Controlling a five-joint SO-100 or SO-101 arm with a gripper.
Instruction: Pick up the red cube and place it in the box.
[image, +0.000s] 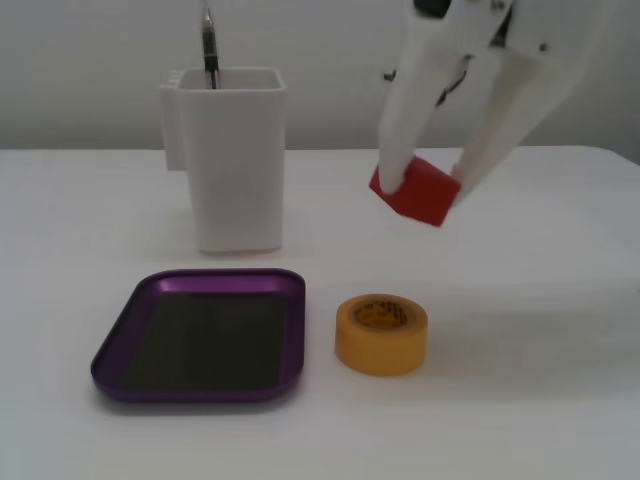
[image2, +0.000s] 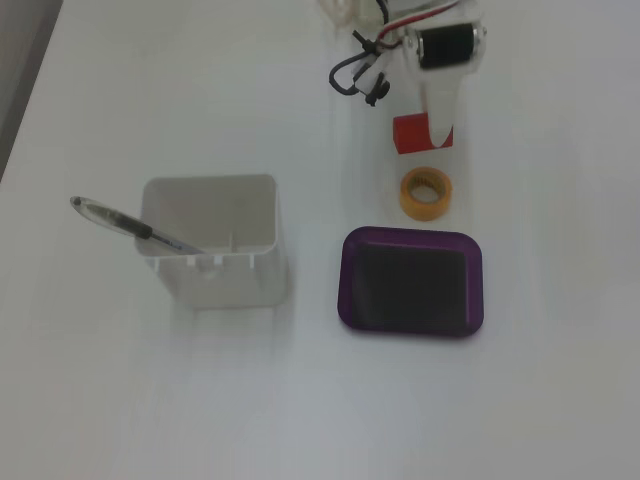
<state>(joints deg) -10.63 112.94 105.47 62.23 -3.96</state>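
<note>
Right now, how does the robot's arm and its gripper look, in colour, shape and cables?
The gripper has two long white plastic fingers that taper toward the tips. In the top-down fixed view, a black cylindrical motor sits on the white arm, with looped black cables and red and white wires.

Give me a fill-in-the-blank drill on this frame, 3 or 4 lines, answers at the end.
1. The gripper holds the red cube clear of the table, between its two ____.
2. The purple box holds ____.
3. In the side-on fixed view, the thing standing between the box and the lifted cube is the yellow ____.
4. The tall white container holds a ____.

Missing words: fingers; nothing; tape roll; pen
</note>
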